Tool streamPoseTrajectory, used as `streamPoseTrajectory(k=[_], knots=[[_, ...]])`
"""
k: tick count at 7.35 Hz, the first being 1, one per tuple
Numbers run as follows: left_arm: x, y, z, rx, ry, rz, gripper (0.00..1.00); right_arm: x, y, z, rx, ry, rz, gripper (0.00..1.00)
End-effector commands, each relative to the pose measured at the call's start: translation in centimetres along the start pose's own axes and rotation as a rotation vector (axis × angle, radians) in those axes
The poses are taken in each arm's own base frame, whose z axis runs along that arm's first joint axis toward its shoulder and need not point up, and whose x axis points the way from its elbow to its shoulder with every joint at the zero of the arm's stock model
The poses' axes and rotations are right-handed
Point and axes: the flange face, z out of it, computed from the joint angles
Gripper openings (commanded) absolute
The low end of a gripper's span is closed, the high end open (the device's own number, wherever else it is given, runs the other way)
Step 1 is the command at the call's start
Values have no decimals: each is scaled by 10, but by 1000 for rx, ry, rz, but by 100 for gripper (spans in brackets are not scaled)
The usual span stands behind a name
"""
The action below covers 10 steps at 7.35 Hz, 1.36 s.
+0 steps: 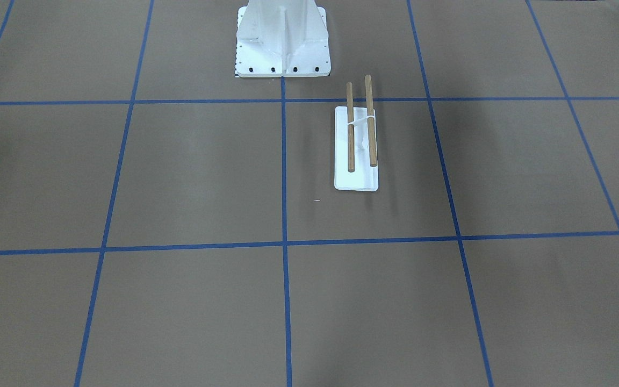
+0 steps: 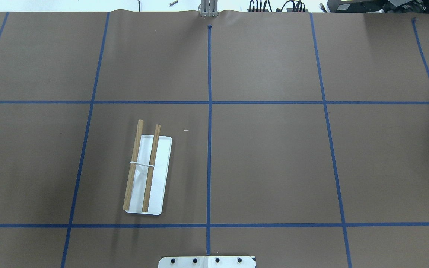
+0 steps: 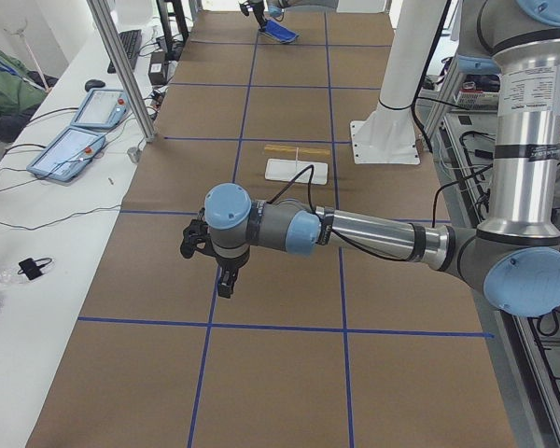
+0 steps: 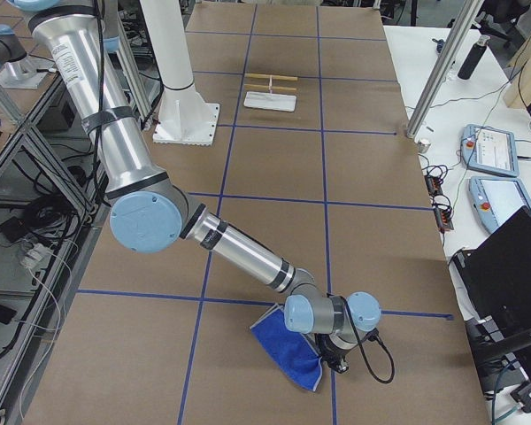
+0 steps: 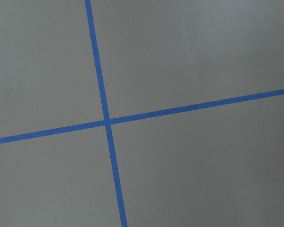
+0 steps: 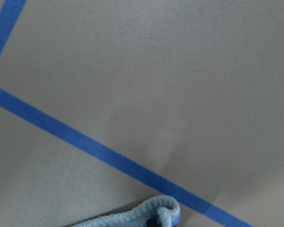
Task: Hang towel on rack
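The brown counter [image 2: 274, 167] fills most of the room, marked into big squares by blue tape lines [image 2: 209, 149]. At the robot's edge stands the white bolted pedestal [image 1: 282, 37].

The left arm [image 3: 373, 233] reaches out over its end of the counter. The left end effector [image 3: 225, 287] hangs pointing down above bare paper near a tape crossing. From the side alone, I cannot tell whether its fingers are apart or together.

The right arm [image 4: 239, 252] stretches down to the far opposite end, and the right end effector [image 4: 336, 359] sits low at the counter. Its grip is closed on the towel.

The rack [image 2: 147, 175] stands on the robot's left half, near the pedestal. Its two brown dowels [image 1: 360, 121] run side by side above the white base plate [image 1: 356, 180], and nothing hangs on them.

The towel [image 4: 288, 350] is well apart from the rack. It lies spread flat right against the right end effector, with one pale hemmed corner [image 6: 156, 210] showing in the right wrist view.
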Motion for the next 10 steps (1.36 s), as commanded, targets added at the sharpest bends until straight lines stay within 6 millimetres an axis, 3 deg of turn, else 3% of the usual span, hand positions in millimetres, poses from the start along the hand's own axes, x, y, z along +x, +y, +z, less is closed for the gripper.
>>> streamPoseTrajectory(k=[1,3,5,6,7,8,10], knots=[[0,0,0,-1,0,-1,99,0,-5,-11,36,-33,6,0],[0,0,0,0,0,1,99,1,-11,-28,66,-44,13,0],[6,-5,-4,40,0,47,99,-8,-37,-94,138,-10,-4,0],[24,-18,0,72,4,127,99,-18,-42,-117,171,-17,-15,0],[32,-26,8,75,12,160,99,-32,-59,-141,211,-12,-48,0],[37,-35,5,92,14,186,99,-50,-84,-173,256,24,-106,0],[35,-35,7,147,14,248,99,-103,-144,-201,289,60,-214,0]])
